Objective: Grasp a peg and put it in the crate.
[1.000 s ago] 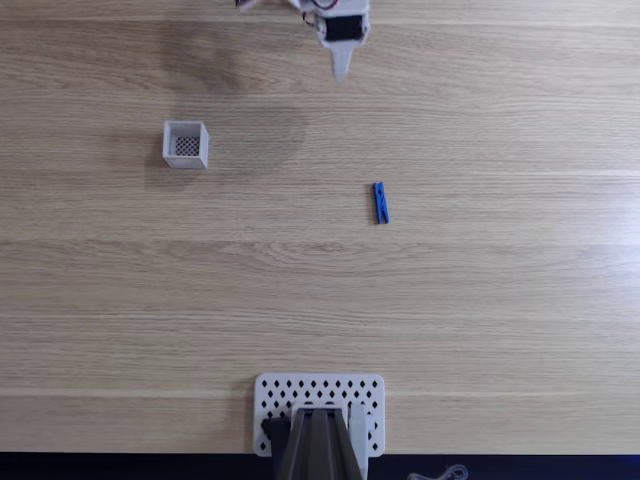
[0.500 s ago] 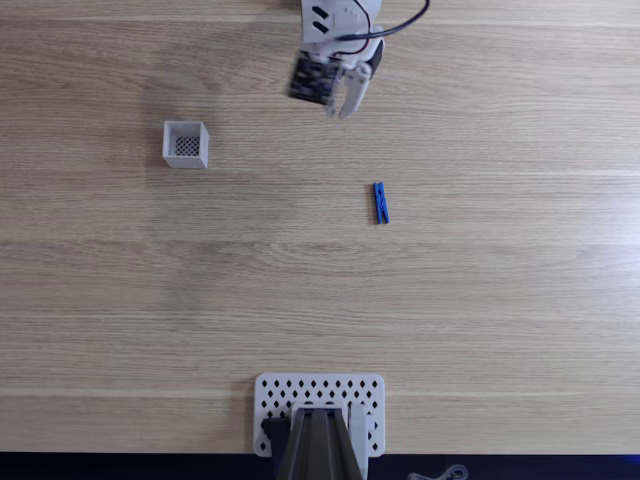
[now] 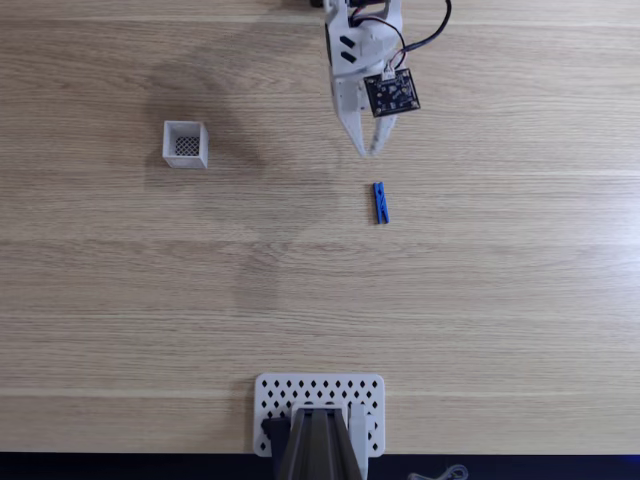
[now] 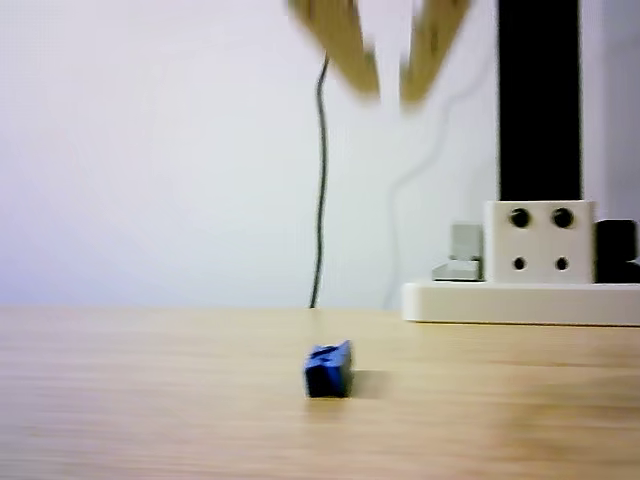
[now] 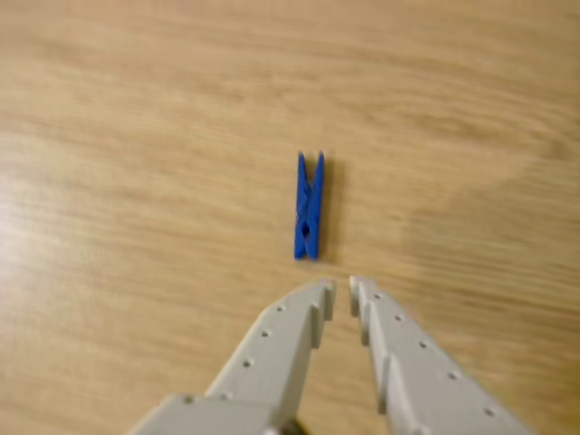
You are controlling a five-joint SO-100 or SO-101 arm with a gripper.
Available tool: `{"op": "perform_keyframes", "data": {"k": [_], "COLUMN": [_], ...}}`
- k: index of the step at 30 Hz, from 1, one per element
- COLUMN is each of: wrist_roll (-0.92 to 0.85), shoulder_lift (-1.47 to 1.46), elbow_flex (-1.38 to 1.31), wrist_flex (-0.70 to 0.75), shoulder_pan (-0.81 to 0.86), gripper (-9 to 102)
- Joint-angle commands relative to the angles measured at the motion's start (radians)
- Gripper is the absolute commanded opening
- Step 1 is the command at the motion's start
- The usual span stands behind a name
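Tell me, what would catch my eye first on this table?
Probably the bright blue peg, lying flat and alone on the pale wooden table, right of centre in the fixed view. Just beyond it hangs the white gripper, its fingers nearly together and pointing at the peg without touching it. Off to the left in the fixed view stands the small white crate, with nothing in it.

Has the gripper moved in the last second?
Yes. In the fixed view the gripper has come down the picture from the top edge toward the peg, which lies unmoved on the table.
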Motion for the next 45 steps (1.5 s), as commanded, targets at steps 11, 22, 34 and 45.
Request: {"op": "perform_keyframes", "data": {"k": [11,22,34,45], "wrist_roll": [0.218,0.218,0.218,0.216], "shoulder_lift": [-0.126,-0.261,-0.35,-0.449], "elbow_flex": [0.046,-0.008,-0.104,-0.118], "wrist_flex": [-0.364,-0.488,-0.488,-0.492], "shoulder_pan": [-0.067,-0.031,0.02,0.017], "gripper": [21,21,21,21]}}
